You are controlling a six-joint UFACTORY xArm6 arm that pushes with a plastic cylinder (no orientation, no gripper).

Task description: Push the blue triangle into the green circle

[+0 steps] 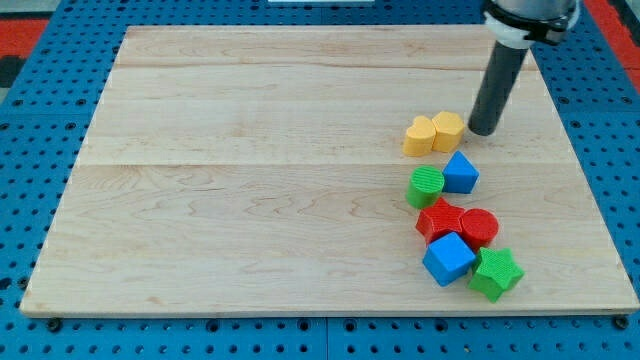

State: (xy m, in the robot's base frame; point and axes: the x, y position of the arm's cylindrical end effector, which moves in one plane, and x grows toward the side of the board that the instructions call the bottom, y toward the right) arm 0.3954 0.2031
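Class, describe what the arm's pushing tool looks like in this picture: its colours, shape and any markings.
The tool is a straight, dark grey to black cylindrical rod, plain and unmarked, ending in my tip. Near the view's top it enters a white collar beneath a wider black housing. No cables show.

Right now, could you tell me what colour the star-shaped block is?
Green: the star shows clearly in the camera view.

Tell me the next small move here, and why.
Probably none beyond a slight nudge: the blue triangle already appears to touch the green circle. My tip sits above-right of the triangle, beside the yellow blocks, so I would drop to the triangle's right and press left.
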